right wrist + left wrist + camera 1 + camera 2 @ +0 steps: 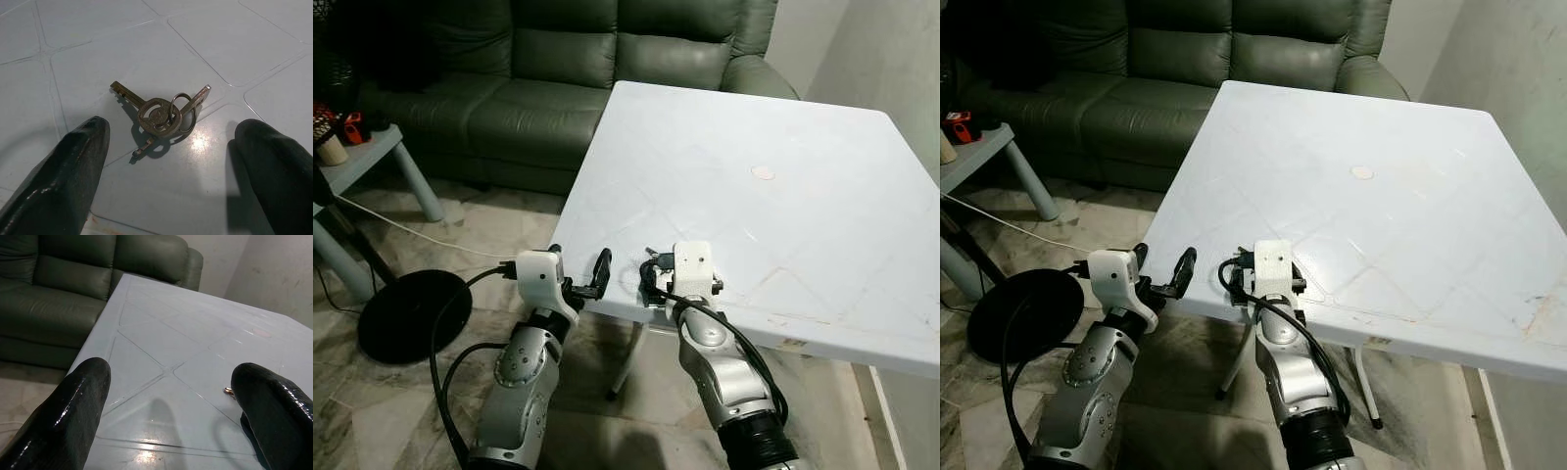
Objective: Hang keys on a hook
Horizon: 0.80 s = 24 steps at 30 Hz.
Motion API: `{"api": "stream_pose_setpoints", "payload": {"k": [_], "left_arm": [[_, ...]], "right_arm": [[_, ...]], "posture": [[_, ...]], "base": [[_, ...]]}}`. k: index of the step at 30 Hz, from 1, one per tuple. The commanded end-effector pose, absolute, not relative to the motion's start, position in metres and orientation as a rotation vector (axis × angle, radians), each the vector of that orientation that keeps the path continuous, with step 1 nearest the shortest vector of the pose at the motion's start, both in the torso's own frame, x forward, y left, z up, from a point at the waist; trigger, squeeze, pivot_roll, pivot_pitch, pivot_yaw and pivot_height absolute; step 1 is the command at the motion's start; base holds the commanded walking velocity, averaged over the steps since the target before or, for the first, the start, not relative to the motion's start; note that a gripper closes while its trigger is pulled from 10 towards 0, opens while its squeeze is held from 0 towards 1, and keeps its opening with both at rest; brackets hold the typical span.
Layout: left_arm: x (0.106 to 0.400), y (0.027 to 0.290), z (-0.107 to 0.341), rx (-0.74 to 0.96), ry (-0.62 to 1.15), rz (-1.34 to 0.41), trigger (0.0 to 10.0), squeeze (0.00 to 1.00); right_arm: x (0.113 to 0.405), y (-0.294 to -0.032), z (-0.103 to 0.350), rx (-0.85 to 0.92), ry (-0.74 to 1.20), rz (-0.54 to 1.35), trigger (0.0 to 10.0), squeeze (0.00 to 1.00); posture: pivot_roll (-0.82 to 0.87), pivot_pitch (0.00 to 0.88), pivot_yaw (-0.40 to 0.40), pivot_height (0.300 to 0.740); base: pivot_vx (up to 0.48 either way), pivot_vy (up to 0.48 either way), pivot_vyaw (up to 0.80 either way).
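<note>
Right tool [168, 161] hovering low over the near edge of the white tabletop [783, 147], fingers [63, 171] spread wide on either side of the keys [159, 115], not touching them; presumably straddling in this way so that closing would pinch the bunch between the pads

Keys lying flat on the tabletop close to its near edge, several blades fanned out from one ring [185, 111], one blade pointing away from the tool; lying low against the surface, so probably calling for a shallow, scraping pinch and liable to slip out

Left tool [587, 279] waiting just beside the tabletop's near edge, left of the right tool, fingers [73, 406] likewise spread and holding nothing; seemingly standing clear so as not to crowd the pickup

Small round mark [763, 172] lying farther back on the tabletop, well apart from the keys

Green sofa [558, 78] standing behind, grey side table [362, 162] at the left, black round base [411, 313] on the tiled floor

Pickup step judged to be in hand; hanging not yet begun
</note>
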<state>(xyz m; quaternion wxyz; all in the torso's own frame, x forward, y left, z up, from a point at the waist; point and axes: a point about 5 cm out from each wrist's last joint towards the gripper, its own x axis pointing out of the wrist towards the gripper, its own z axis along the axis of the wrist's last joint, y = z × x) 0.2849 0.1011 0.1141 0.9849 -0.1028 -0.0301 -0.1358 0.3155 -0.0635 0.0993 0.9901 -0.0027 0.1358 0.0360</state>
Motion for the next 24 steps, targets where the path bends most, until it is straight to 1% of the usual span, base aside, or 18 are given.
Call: {"api": "stream_pose_setpoints", "payload": {"k": [1, 11, 24], "left_arm": [[0.283, 0.095, 0.112, -0.215, -0.052, -0.287, 10.0, 0.0], [0.283, 0.095, 0.113, -0.218, -0.051, -0.283, 10.0, 0.0], [0.284, 0.095, 0.114, -0.218, -0.054, -0.285, 10.0, 0.0]], "right_arm": [[0.316, -0.058, 0.105, 0.03, 0.275, 0.063, 10.0, 0.0], [0.318, -0.048, 0.109, 0.085, 0.259, 0.069, 10.0, 0.0], [0.318, -0.037, 0.111, 0.09, 0.234, 0.093, 10.0, 0.0]], "posture": [[-0.02, 0.07, -0.051, 0.732], [-0.02, 0.077, -0.049, 0.732], [-0.02, 0.079, -0.043, 0.732]], "base": [[0.0, 0.0, 0.0], [0.0, 0.0, 0.0], [0.0, 0.0, 0.0]]}}
